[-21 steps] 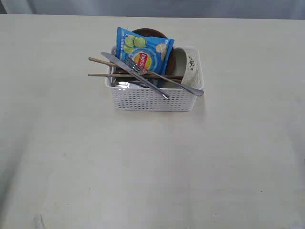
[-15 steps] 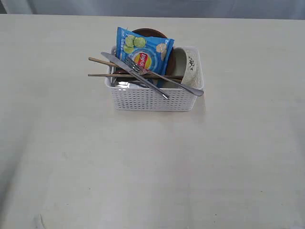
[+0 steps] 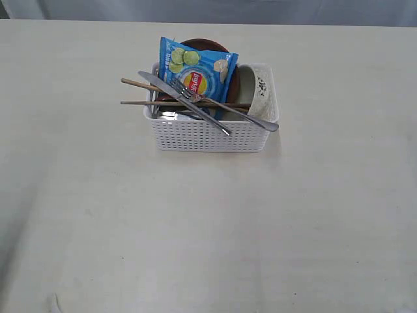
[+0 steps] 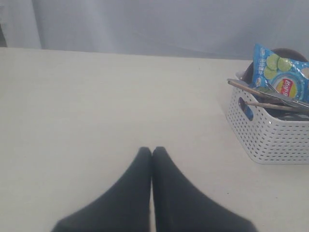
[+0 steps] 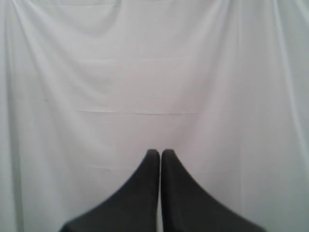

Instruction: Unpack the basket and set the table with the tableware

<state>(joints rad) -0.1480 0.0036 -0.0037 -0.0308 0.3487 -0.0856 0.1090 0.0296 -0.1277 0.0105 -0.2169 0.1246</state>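
Observation:
The white perforated basket (image 3: 210, 135) stands on the cream table (image 3: 208, 228), toward the far middle. Across its rim lie a steel knife (image 3: 184, 102), a steel fork (image 3: 225, 106) and wooden chopsticks (image 3: 140, 93). A cream bowl (image 3: 258, 96) leans at its right end, a brown round plate (image 3: 204, 44) stands at the back, and a steel mug (image 3: 171, 116) shows inside. Neither gripper appears in the exterior view. My left gripper (image 4: 152, 151) is shut and empty over bare table, with the basket (image 4: 270, 133) off to one side. My right gripper (image 5: 160, 152) is shut, facing only a white curtain.
A blue chip bag (image 3: 195, 70) stands upright in the basket, in front of the brown plate. A grey-white curtain (image 3: 208, 10) hangs behind the table's far edge. The wooden spoon is hidden.

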